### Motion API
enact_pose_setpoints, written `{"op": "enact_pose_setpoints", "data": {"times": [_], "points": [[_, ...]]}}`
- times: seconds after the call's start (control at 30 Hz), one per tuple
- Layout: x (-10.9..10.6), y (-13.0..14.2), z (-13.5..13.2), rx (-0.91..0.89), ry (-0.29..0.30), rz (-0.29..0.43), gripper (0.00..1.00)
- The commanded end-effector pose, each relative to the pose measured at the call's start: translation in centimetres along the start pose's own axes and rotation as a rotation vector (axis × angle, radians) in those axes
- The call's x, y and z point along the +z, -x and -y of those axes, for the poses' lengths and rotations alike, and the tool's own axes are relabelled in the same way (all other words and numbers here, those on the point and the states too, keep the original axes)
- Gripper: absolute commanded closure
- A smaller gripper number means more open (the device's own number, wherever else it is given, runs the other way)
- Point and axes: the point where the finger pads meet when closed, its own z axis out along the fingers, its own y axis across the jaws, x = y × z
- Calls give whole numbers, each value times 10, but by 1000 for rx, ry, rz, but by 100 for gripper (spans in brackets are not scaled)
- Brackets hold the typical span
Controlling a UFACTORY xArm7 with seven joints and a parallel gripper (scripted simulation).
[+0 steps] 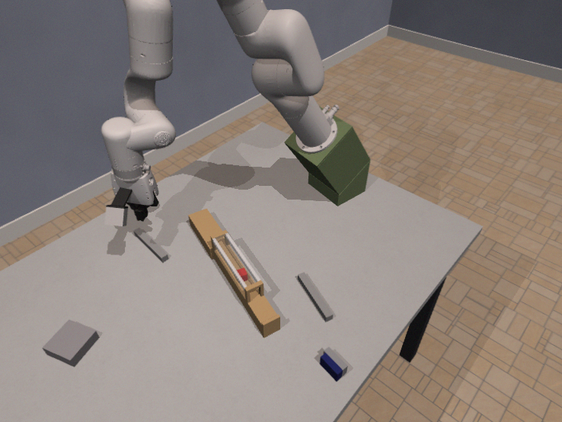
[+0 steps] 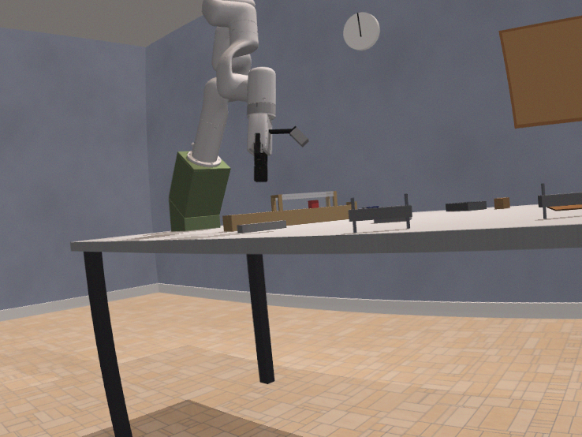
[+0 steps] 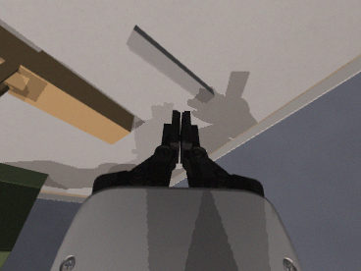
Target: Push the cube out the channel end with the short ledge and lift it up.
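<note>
Above table (image 1: 181, 363) (image 2: 375, 240) (image 3: 275, 29) — tool (image 1: 141, 213) (image 2: 260, 173) (image 3: 180, 122) together, nothing gripped; red cube (image 1: 242, 274) (image 2: 313, 203) inside channel (image 1: 232, 277) (image 2: 291, 216).

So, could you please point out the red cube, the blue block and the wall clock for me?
Red cube (image 1: 242, 274) (image 2: 313, 203): top and exterior views, on its visible middle.
Blue block (image 1: 331, 366): top view, on its long side.
Wall clock (image 2: 361, 31): exterior view, on its face.
</note>
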Motion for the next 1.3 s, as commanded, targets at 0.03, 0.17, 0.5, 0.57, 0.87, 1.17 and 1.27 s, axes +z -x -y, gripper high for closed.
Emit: {"op": "enact_pose_setpoints", "data": {"times": [0.03, 0.17, 0.5, 0.57, 0.87, 1.17, 1.27], "points": [[5, 3, -2, -341, -11, -36, 100], [7, 4, -2, -597, -5, -42, 100], [7, 4, -2, -902, -32, -95, 62], [7, 4, -2, -902, -32, -95, 62], [7, 4, -2, -902, -32, -95, 62], [7, 4, -2, -902, -32, -95, 62], [7, 4, -2, -902, -32, -95, 62]]}}
